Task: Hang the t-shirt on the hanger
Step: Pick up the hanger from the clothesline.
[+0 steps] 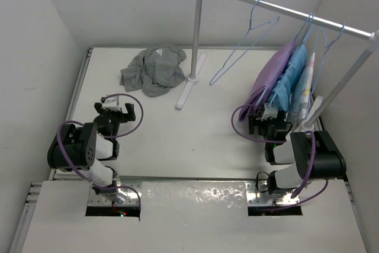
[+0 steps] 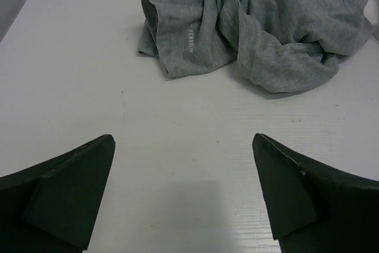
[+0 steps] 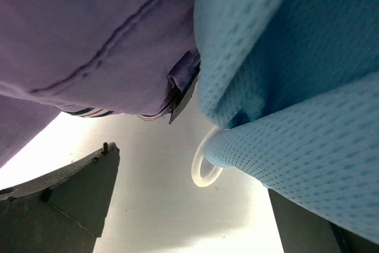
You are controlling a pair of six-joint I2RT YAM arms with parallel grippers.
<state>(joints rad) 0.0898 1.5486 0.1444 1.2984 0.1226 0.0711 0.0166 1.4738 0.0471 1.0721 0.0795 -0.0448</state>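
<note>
The grey t-shirt (image 1: 153, 70) lies crumpled on the table at the back left; in the left wrist view it (image 2: 260, 22) fills the upper right. The pale-blue wire hanger (image 1: 243, 48) hangs empty on the rail. My left gripper (image 1: 113, 111) is open and empty, a short way in front of the shirt, with both fingers (image 2: 65, 197) wide apart over bare table. My right gripper (image 1: 269, 124) is open and empty, right under the hanging garments; its left finger (image 3: 59, 197) shows, and cloth partly hides the right one.
A white garment rack with post (image 1: 196, 34) and foot (image 1: 189, 89) stands mid-table; its rail (image 1: 290, 11) runs to the right. A purple garment (image 1: 272, 75) and a light-blue garment (image 1: 293, 78) hang at the right, close above my right gripper (image 3: 189, 205). A white ring (image 3: 204, 161) dangles there.
</note>
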